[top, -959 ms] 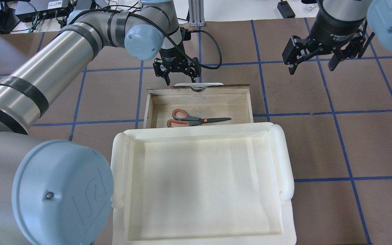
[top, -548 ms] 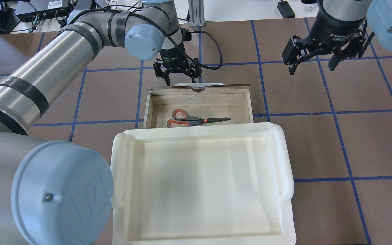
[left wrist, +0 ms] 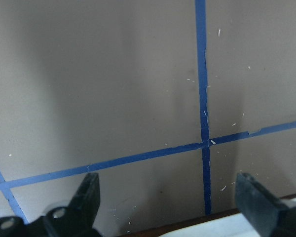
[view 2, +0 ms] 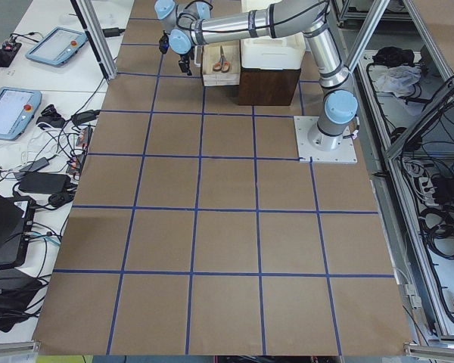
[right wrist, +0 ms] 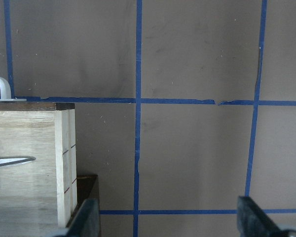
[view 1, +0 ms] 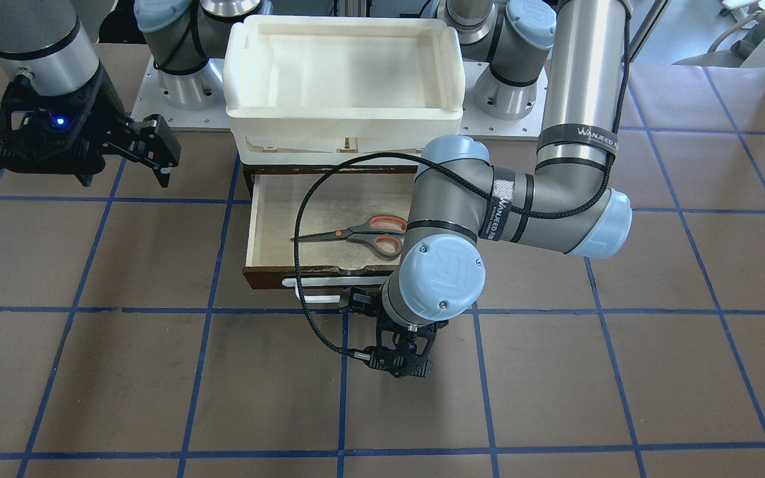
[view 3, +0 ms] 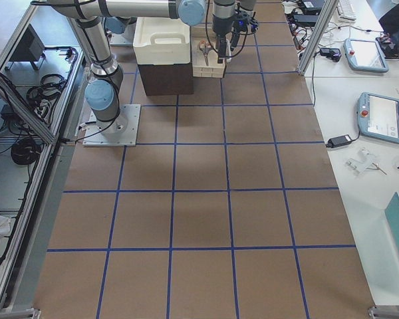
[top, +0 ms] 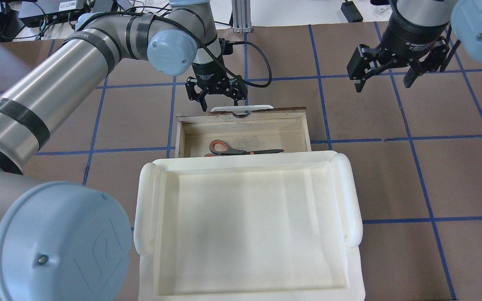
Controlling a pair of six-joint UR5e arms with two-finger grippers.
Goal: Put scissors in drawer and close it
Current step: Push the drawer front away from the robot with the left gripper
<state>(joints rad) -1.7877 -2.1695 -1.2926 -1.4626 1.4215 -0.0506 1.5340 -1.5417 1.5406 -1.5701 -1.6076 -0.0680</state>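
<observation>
The scissors (top: 241, 149) lie flat in the open wooden drawer (top: 191, 129), their handle end partly hidden by the white tray's edge in the top view. They show fully in the front view (view 1: 362, 234), where the drawer (view 1: 259, 226) sticks out from under the tray. My left gripper (top: 220, 99) is open and empty, fingers pointing down, right at the drawer's dark front and white bar handle (top: 241, 108). In the left wrist view its fingers (left wrist: 86, 197) stand wide apart over the mat. My right gripper (top: 385, 77) is open and empty, off to the drawer's right.
A large white plastic tray (top: 352, 196) sits on the dark cabinet above the drawer. The right wrist view shows the drawer's side wall (right wrist: 64, 163) and a blade tip (right wrist: 10, 161). Brown mat with blue tape lines surrounds it all.
The drawer has slid a little further in under the tray, hiding part of the scissors. My left gripper has moved with its front, toward the robot. The right arm has not moved.
</observation>
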